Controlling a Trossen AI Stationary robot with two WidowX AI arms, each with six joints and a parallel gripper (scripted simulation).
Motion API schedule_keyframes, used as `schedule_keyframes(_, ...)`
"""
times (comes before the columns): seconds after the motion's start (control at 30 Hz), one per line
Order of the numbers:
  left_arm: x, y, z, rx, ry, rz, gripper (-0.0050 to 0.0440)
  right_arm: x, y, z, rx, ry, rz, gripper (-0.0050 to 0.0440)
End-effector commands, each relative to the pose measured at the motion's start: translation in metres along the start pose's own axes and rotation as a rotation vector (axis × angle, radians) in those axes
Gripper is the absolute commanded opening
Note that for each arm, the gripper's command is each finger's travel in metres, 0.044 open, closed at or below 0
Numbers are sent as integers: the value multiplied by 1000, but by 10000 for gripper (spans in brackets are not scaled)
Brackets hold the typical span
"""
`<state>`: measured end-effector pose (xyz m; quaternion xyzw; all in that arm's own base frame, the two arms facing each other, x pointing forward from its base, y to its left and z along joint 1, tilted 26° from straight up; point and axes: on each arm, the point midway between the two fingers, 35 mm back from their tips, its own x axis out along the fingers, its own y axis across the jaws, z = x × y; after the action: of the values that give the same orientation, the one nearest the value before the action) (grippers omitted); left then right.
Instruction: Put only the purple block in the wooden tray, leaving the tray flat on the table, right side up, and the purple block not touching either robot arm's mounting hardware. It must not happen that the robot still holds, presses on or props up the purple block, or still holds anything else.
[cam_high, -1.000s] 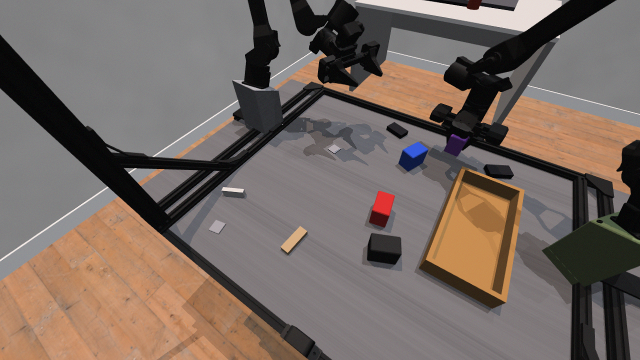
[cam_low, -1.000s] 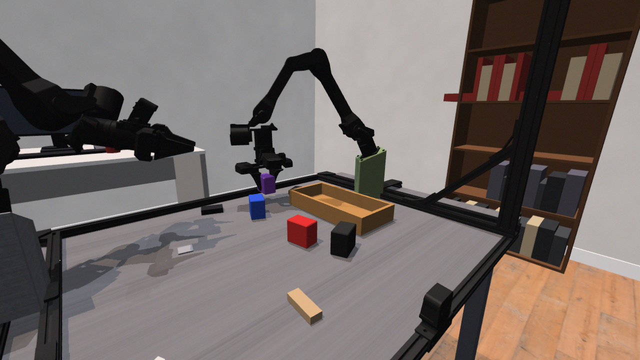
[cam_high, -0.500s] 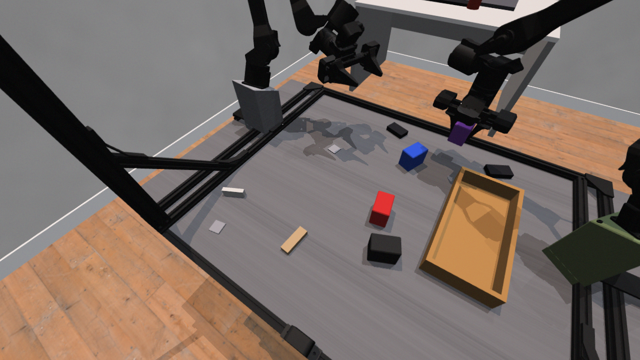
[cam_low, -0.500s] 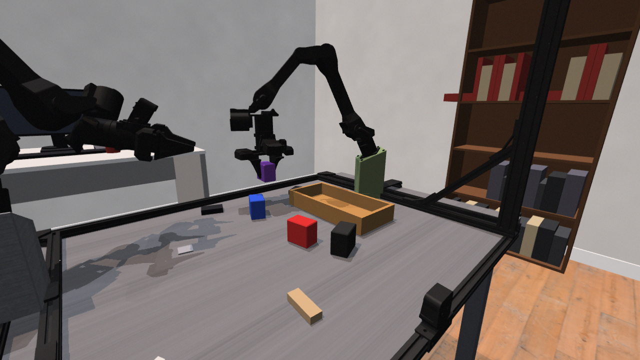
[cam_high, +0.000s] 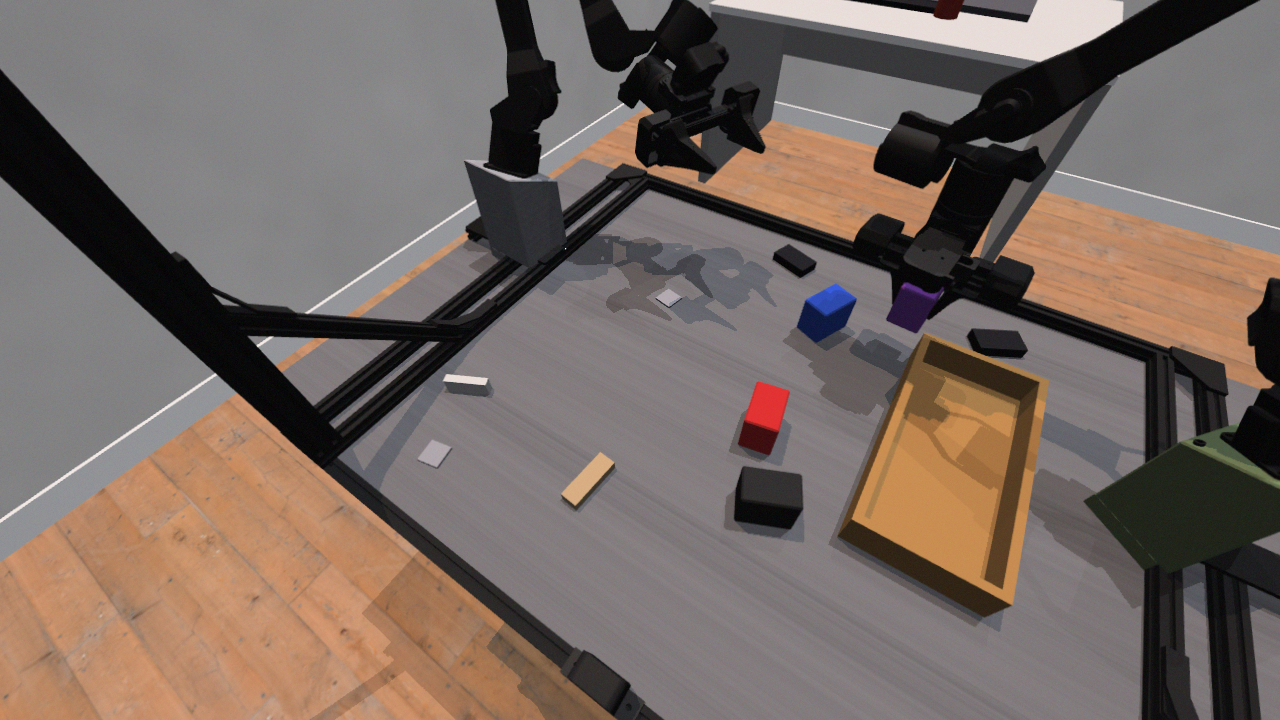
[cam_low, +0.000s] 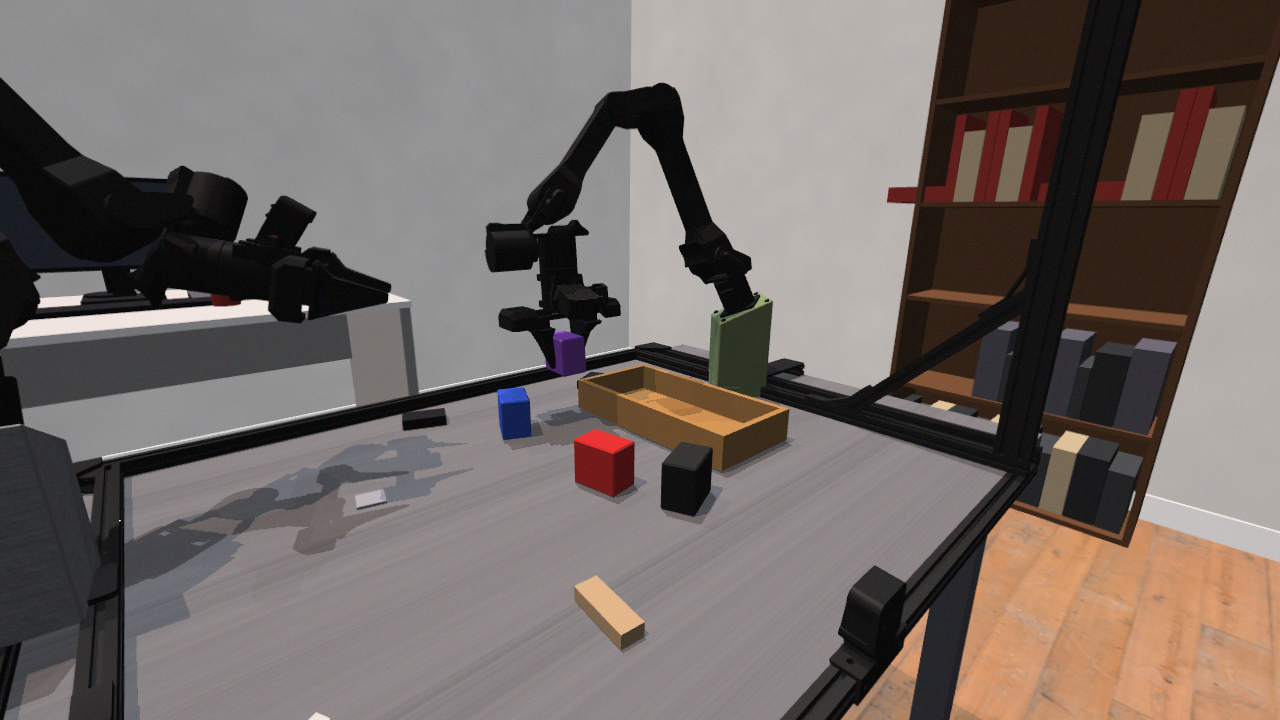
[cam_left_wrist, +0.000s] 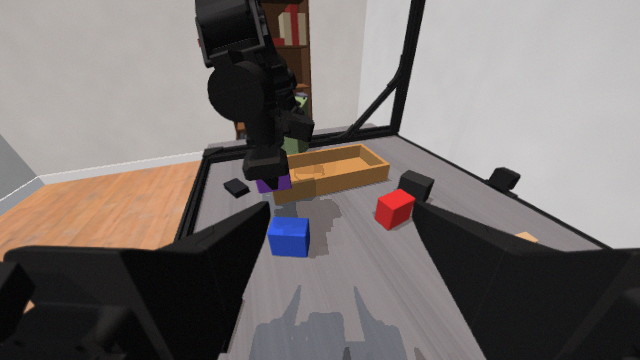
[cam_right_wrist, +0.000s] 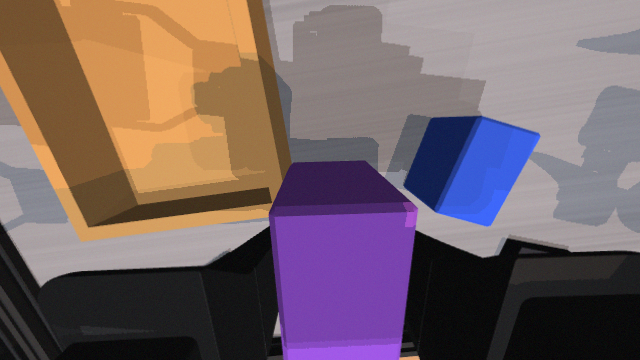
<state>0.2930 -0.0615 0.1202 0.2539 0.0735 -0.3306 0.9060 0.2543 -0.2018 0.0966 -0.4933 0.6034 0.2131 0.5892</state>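
Observation:
My right gripper (cam_high: 914, 300) is shut on the purple block (cam_high: 912, 306) and holds it in the air just off the far end of the wooden tray (cam_high: 948, 454). The block fills the middle of the right wrist view (cam_right_wrist: 342, 260), with the tray (cam_right_wrist: 145, 110) above and to its left. It also shows in the exterior view (cam_low: 566, 351) and in the left wrist view (cam_left_wrist: 274, 184). The tray lies flat, right side up and empty. My left gripper (cam_high: 699, 134) is open and empty, high above the far corner of the table.
A blue block (cam_high: 825, 311) sits close beside the held block. A red block (cam_high: 763, 416) and a black block (cam_high: 768, 497) stand left of the tray. Flat black pieces (cam_high: 996, 341) (cam_high: 793, 259), a tan bar (cam_high: 588, 478) and small white pieces lie around.

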Motion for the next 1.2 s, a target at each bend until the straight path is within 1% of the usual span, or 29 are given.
schedule_keyframes(0.0,0,-1,0,4,-3,-3,400,-1,5,10,6,5,-1,0)
schedule_keyframes(0.5,0,-1,0,4,-3,-3,400,1,45,76,6,8,8,0)
schedule_keyframes(0.57,0,-1,0,4,-3,-3,400,1,45,76,6,8,8,0)
schedule_keyframes(0.93,0,-1,0,4,-3,-3,400,2,81,111,2,19,-4,0)
schedule_keyframes(1.07,0,-1,0,4,-3,-3,400,2,95,121,0,24,-12,0)
schedule_keyframes(1.17,0,-1,0,4,-3,-3,400,2,98,123,0,25,-15,0)
